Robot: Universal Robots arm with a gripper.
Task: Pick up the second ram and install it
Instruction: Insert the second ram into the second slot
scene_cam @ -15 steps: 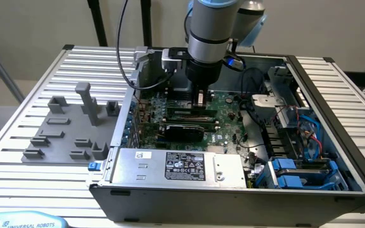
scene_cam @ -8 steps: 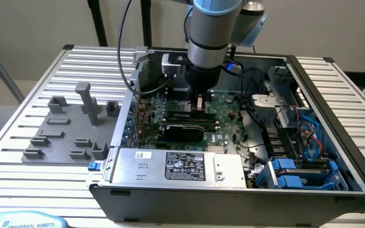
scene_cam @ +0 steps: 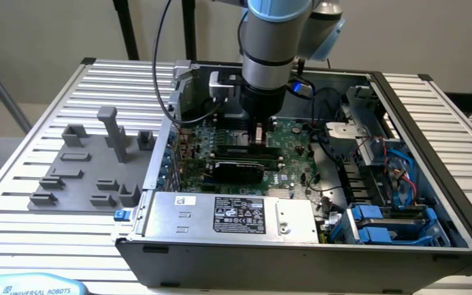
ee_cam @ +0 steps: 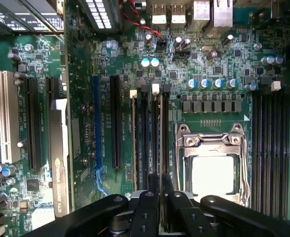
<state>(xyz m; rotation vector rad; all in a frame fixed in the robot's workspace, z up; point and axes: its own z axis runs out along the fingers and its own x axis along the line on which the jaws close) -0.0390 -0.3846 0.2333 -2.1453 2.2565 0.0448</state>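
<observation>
I see my gripper (ee_cam: 160,195) pinched narrow on the second ram (ee_cam: 160,143), a thin stick standing edge-on in the black memory slots (ee_cam: 144,138) beside the square metal processor socket (ee_cam: 212,165).

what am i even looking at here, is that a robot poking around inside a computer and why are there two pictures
Yes. A robot arm reaches down into an open computer case that lies on a slatted metal table. One picture comes from a camera standing off to the side; the other from a camera on the arm's wrist, looking straight down at the green motherboard.

In the wrist view the black gripper sits over the long memory slots beside the shiny processor socket. A thin edge shows between its fingers, probably the second ram standing in a slot, though I can't be sure.

On the table at the exterior view's left lies a grey parts holder. A grey power supply box sits at the case's front.
</observation>
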